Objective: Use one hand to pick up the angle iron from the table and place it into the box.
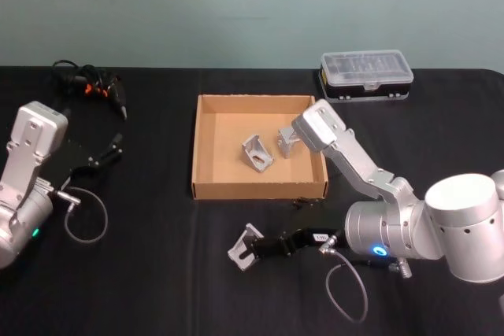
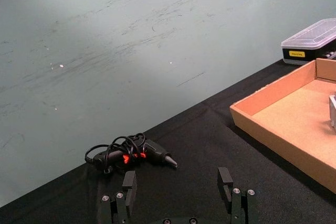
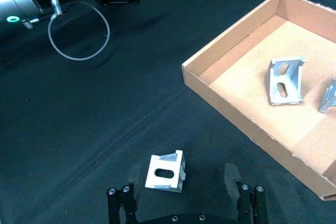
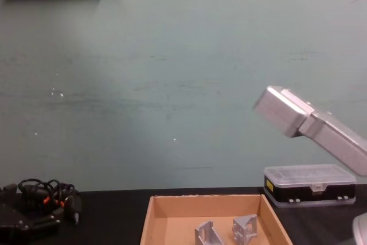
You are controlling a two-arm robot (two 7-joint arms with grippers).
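- Find the left gripper [image 1: 115, 145] well to the left of the box [image 1: 260, 190], low over the table [image 1: 157, 289]. In the left wrist view, this gripper [image 2: 177, 184] has its fingers [image 2: 129, 184] spread wide apart, with nothing between them.
- Note the black corded tool [image 1: 90, 84], with orange marks, lying on the table left of the box and farther back than its rear wall. You also see it in the left wrist view [image 2: 131, 156] and the chest view [image 4: 40, 199].
- Take the box as your reference. It sits open on the table, and its walls show in the left wrist view [image 2: 273, 140], the right wrist view [image 3: 236, 103] and the chest view [image 4: 147, 222].
- Check the box floor. The left boxed angle iron [image 1: 257, 153] [image 3: 285, 81] [image 4: 208, 234] and the right boxed angle iron [image 1: 287, 142] [image 3: 328, 96] [image 4: 245, 228] lie inside, near each other.
- Locate the loose angle iron [image 1: 243, 248] [image 3: 164, 172] on the table in front of the box's front wall, apart from it.
- Observe the right gripper [image 1: 258, 251] [image 3: 182, 176] at that iron, in front of the box. Its fingers [image 3: 231, 177] are spread, not pinching. The iron sits between them, nearer one finger.
- Identify the black case with clear lid [image 1: 366, 75] [image 2: 310, 40] [image 4: 309, 185] behind the box's right rear corner.
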